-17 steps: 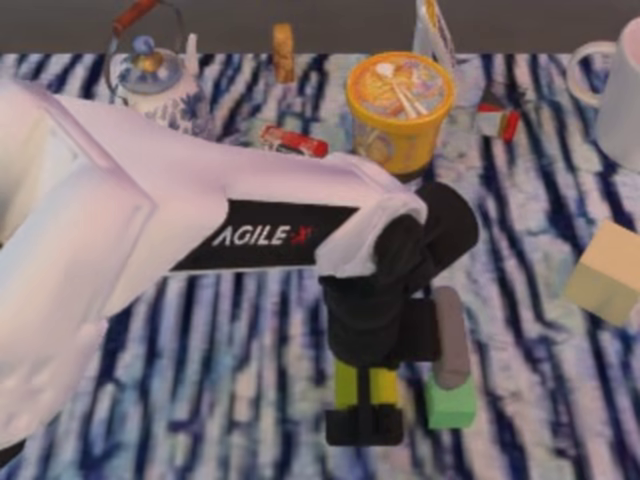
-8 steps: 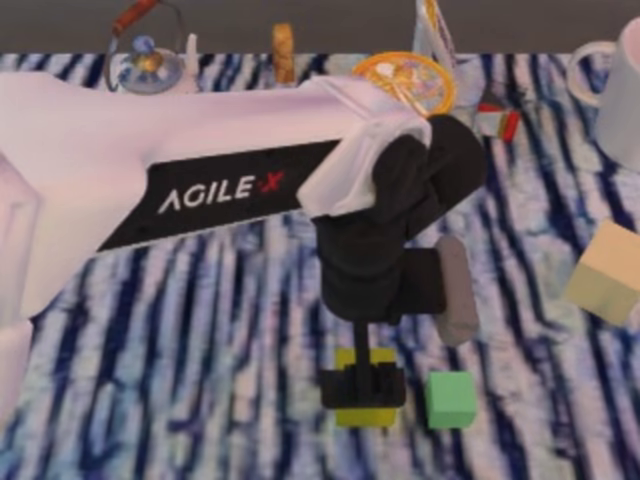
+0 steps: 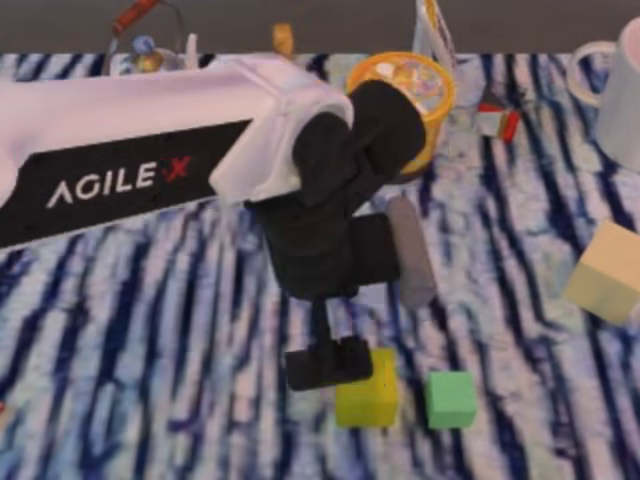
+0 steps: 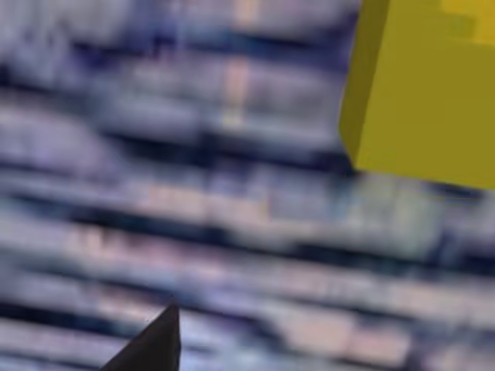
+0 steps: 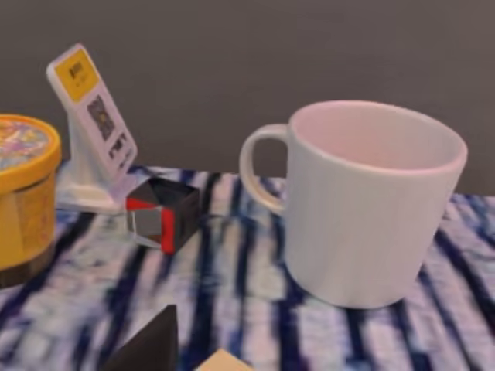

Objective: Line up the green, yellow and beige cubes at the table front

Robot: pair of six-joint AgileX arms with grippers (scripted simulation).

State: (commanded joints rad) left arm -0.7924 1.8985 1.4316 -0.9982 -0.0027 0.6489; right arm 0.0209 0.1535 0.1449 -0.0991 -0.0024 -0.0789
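The left gripper (image 3: 328, 362) hangs just beside the yellow cube (image 3: 367, 400), holding nothing; its fingers look open, though the top view is too coarse to be sure; the cube sits on the table (image 3: 150, 380) at its front edge, with the green cube (image 3: 451, 399) a little beyond it. The beige cube (image 3: 606, 272) lies well off past the green one, out of line, so that step appears undone; the right gripper shows only a fingertip, in its own wrist view. The risk now: a low sweep of the left fingers could clip the yellow cube and skew the pair.
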